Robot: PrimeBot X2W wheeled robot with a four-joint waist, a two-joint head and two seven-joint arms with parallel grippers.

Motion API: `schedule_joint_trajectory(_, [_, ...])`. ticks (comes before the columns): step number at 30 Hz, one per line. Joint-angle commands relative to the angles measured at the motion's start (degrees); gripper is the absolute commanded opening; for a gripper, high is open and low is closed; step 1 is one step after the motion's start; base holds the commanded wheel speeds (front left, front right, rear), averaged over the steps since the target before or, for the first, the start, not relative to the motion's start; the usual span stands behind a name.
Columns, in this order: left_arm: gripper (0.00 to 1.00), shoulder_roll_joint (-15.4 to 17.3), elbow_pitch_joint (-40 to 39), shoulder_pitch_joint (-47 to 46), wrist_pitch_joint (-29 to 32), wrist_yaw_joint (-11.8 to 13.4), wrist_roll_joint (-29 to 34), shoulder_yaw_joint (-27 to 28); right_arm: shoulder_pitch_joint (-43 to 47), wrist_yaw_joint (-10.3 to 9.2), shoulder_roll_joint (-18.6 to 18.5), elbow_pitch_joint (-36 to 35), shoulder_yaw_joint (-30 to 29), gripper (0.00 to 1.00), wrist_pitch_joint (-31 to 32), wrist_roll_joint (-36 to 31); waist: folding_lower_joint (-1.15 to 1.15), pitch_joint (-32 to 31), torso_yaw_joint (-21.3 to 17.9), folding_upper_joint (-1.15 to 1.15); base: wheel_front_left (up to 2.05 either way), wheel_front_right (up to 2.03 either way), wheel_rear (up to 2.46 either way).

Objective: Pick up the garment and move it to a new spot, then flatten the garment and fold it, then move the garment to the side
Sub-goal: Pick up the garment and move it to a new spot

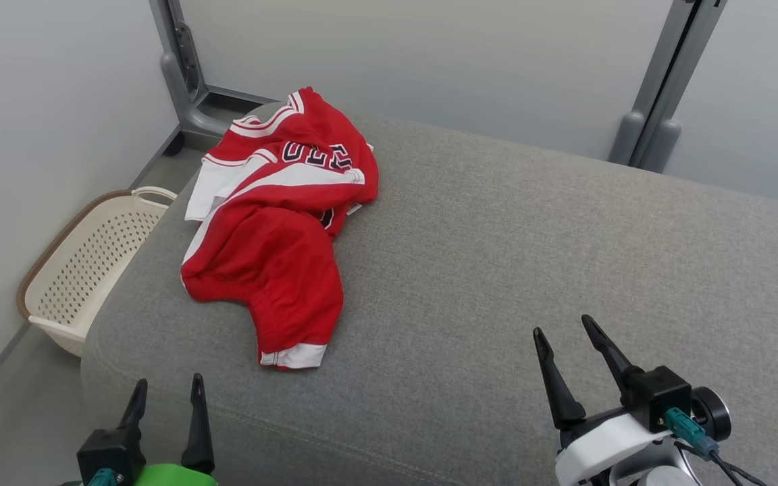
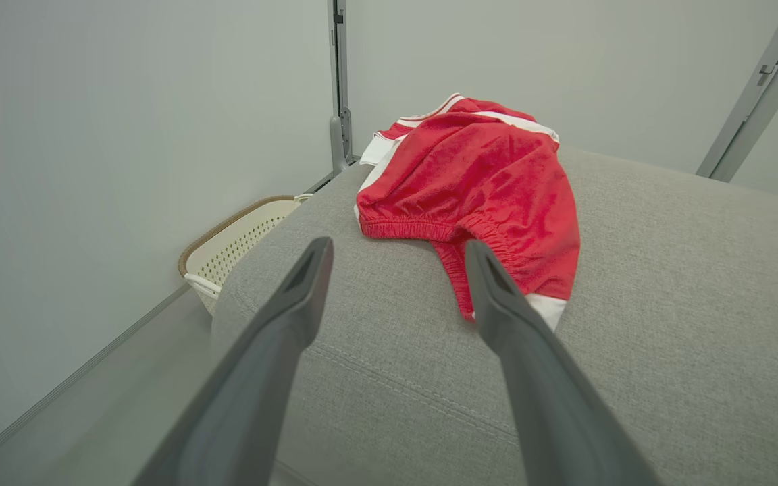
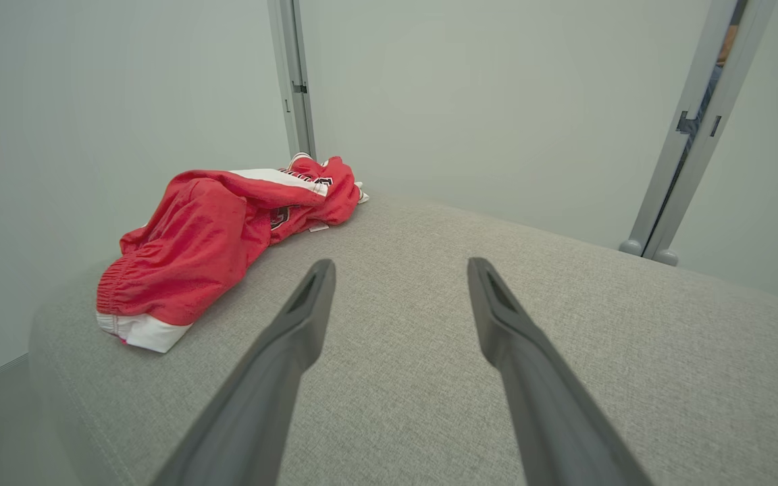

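Note:
A red garment (image 1: pixel 281 229) with white trim and dark lettering lies crumpled on the far left of a grey cushioned surface (image 1: pixel 497 256). The same garment (image 2: pixel 483 182) lies just beyond my left fingers in the left wrist view, and the garment (image 3: pixel 220 236) sits to the upper left in the right wrist view. My left gripper (image 1: pixel 167 388) hangs open at the near left edge, short of the garment's white hem. At the lower right my right gripper (image 1: pixel 564 327) stands open over bare cushion, well away from the cloth. Nothing is between either pair of fingers.
A cream perforated basket (image 1: pixel 85 270) with a brown rim sits on the floor to the left of the cushion, against the pale wall. Grey metal posts (image 1: pixel 186 74) (image 1: pixel 666 88) stand behind the cushion at both far corners.

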Motion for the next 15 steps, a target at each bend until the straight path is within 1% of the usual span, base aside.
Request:
schedule_joint_trajectory(1, [1.00, 0.00, -0.20, 0.00, 0.42, -0.39, -0.20, -0.37, 0.74, 0.00, -0.23, 0.14, 0.10, 1.00, -0.27, 0.16, 0.00, -0.49, 0.26, 0.00, 0.00, 0.00, 0.00])
schedule_joint_trajectory(4, [1.00, 0.43, 0.08, -1.37, 2.08, -1.12, -0.61, -1.00, 1.01, 0.00, -0.23, 0.47, 0.27, 1.00, -0.27, 0.14, 0.00, -0.51, -0.48, 0.00, 0.00, 0.00, 0.00])
schedule_joint_trajectory(9, [1.00, 2.03, 0.62, -4.98, 6.50, -1.53, 0.66, -2.19, 0.78, 0.00, -0.23, 0.74, -0.25, 1.00, -0.27, -0.41, 0.00, -0.03, -2.75, 0.00, 0.00, 0.00, 0.00])
schedule_joint_trajectory(13, [1.00, 3.22, 1.43, -9.51, 10.78, -2.15, 0.45, -2.55, 0.54, 0.00, -0.23, 0.80, -0.55, 1.00, -0.26, -0.84, 0.00, 0.69, -4.85, 0.00, 0.00, 0.00, 0.00])
schedule_joint_trajectory(14, [1.00, 3.30, 2.06, -10.72, 11.87, -2.32, -0.02, -2.44, 0.48, 0.00, -0.23, 0.79, -0.57, 1.00, -0.27, -0.82, 0.00, 0.94, -5.37, 0.00, 0.00, 0.00, 0.00])
schedule_joint_trajectory(15, [1.00, 4.14, 3.83, -13.41, 13.57, -2.89, -0.20, -2.39, 0.34, 0.00, -0.23, 0.81, -0.58, 1.00, -0.26, -1.18, 0.00, 1.53, -6.38, 0.00, 0.00, 0.00, 0.00])
